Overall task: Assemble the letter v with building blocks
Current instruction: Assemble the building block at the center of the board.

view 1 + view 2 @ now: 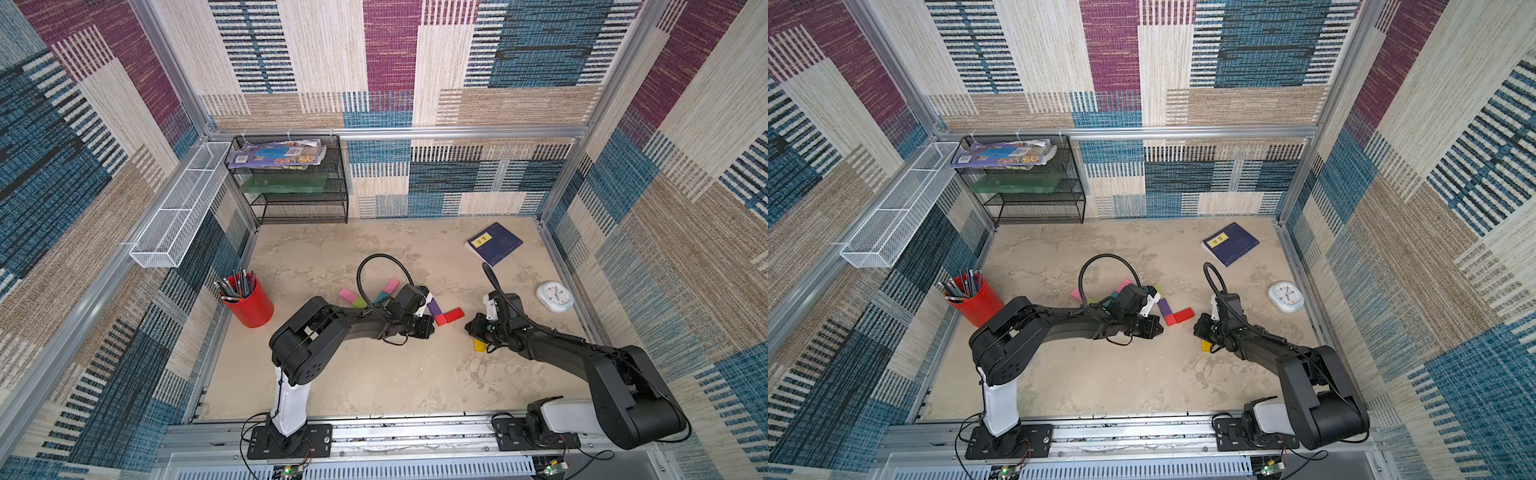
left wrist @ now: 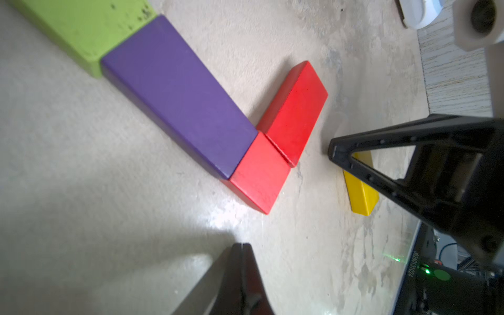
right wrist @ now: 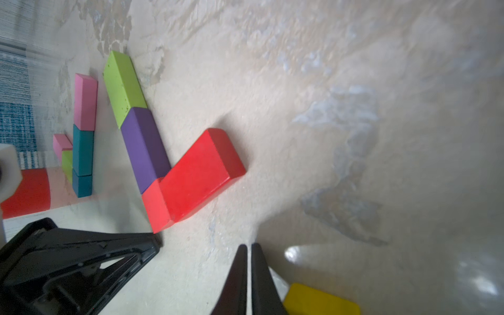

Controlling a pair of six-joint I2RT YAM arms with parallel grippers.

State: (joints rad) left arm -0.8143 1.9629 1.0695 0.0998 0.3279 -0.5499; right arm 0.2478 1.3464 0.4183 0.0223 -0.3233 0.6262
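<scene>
Left gripper (image 2: 241, 246), fingers pressed together and empty, hovers just at 7 o'clock of the letter v (image 1: 440, 319), whose point lies near table centre. Right gripper (image 3: 249, 246), all but closed and empty, sits at 4 o'clock of it, beside the yellow block (image 3: 321, 300).

The v has four blocks joined: lime green block (image 3: 124, 87), purple block (image 3: 146, 147), red square (image 3: 155, 207) and long red block (image 3: 196, 174). Its 2 o'clock arm looks one short. My guess is the next move means opening for the yellow block and butting it onto the long red's end.

Building blocks, ten: two pink, two lime, two teal, two red, one purple, one yellow. Five spares (image 3: 83, 150) lie at 9 o'clock.
</scene>
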